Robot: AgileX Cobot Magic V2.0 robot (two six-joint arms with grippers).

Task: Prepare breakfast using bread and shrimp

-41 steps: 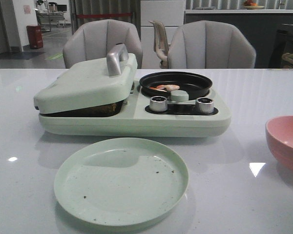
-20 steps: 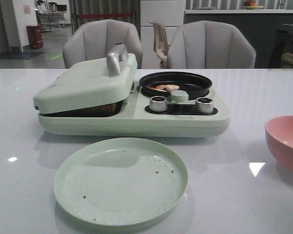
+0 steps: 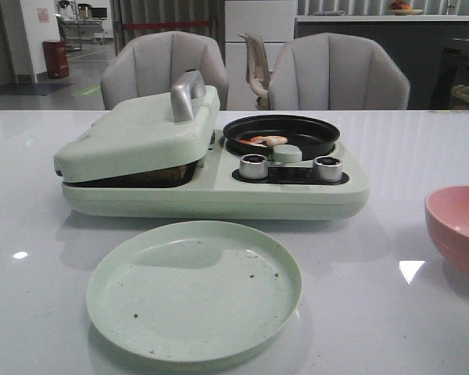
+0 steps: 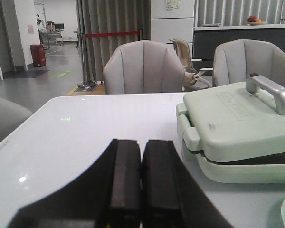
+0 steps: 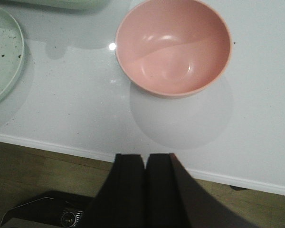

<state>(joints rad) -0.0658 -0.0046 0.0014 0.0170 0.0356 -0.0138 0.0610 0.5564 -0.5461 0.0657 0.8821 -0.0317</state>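
A: Where is the food?

B: The shrimp [image 3: 267,141] lies in the black pan [image 3: 281,134] on the green cooker [image 3: 219,187], just beside its hinged lid [image 3: 141,129]. That lid sits propped ajar over something dark, likely the bread [image 3: 152,174], pressed there to toast; I can't make it out clearly.

A: And the hands?

B: The left hand [image 4: 141,183] has its fingers pressed together, empty, hanging over the bench [image 4: 76,133] beside the cooker. The right hand [image 5: 145,187] is likewise closed on nothing, back past the bench edge, near the empty pink bowl [image 5: 173,45].

A: The plate [image 3: 194,289]?

B: Bare apart from crumbs, in front of the cooker, probably waiting for serving.
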